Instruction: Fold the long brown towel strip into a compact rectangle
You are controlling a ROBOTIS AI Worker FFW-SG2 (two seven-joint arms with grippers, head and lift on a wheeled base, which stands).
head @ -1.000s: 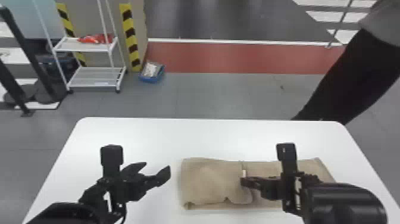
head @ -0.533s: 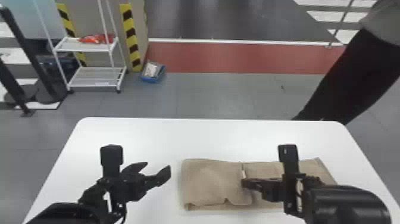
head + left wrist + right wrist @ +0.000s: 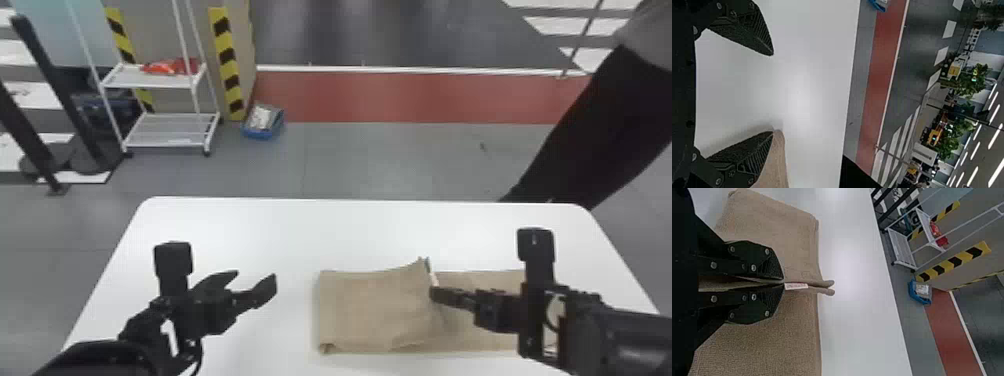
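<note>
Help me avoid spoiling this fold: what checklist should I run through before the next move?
1. Right gripper pinching the towel: ok, shut on a raised ridge of cloth.
2. Left gripper free of the towel: ok, open, with a gap to the cloth's left end.
3. Towel folded into a compact rectangle: not ok, a length runs on to the right beyond the pinch.
4. Towel's near left corner smooth: not ok, a small curl shows.
5. Towel's right end flat: cannot tell, the right arm covers part of it.
</note>
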